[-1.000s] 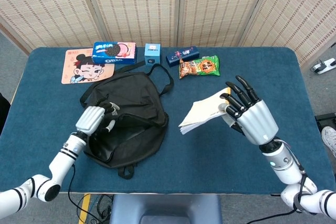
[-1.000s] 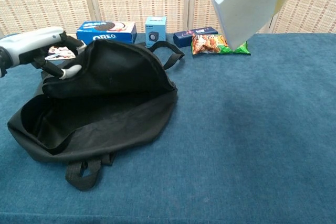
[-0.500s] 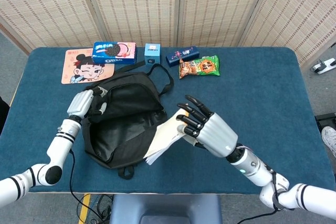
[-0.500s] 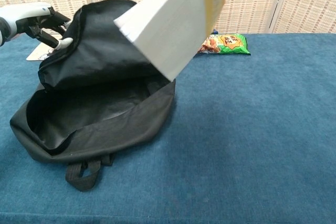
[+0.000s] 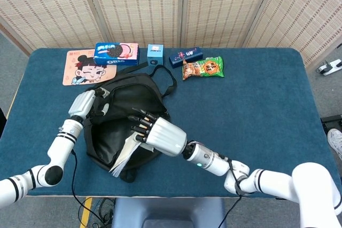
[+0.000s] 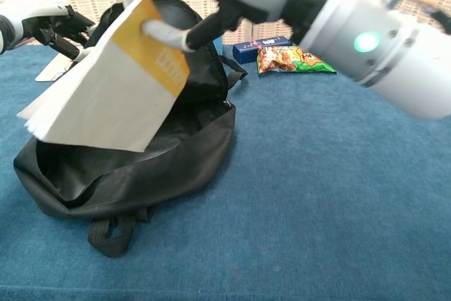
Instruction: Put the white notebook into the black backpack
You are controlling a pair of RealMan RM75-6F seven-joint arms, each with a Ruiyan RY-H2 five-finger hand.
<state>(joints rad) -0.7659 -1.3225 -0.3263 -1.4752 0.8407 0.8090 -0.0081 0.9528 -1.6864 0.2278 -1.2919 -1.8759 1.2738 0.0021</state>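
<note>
The white notebook (image 6: 106,96) hangs tilted over the open mouth of the black backpack (image 6: 176,156), its low corner down at the left near the rim and not yet clearly inside, so the step in hand is feeding it in. To do that well, I judge the low corner should lead: aim it past the near lip into the dark hollow, keep the pages together so they do not fan and snag on the fabric, and let go only once most of the cover is under the flap. The right hand (image 5: 155,132) reaches across from the right, its arm stretched high over the table with the wrist turned left, and it pinches the notebook at the yellow band of the cover (the chest view shows a fingertip pressed on that band); the other fingers look spread above the bag in the head view, though how far they wrap the pages is hard to tell there. The left hand (image 5: 85,105) sits at the far left edge of the backpack, fingers curled into the upper flap and lifting it so the opening stays wide. That lift matters: if the flap sags, the notebook will ride on top of the fabric instead of sliding beneath it.
</note>
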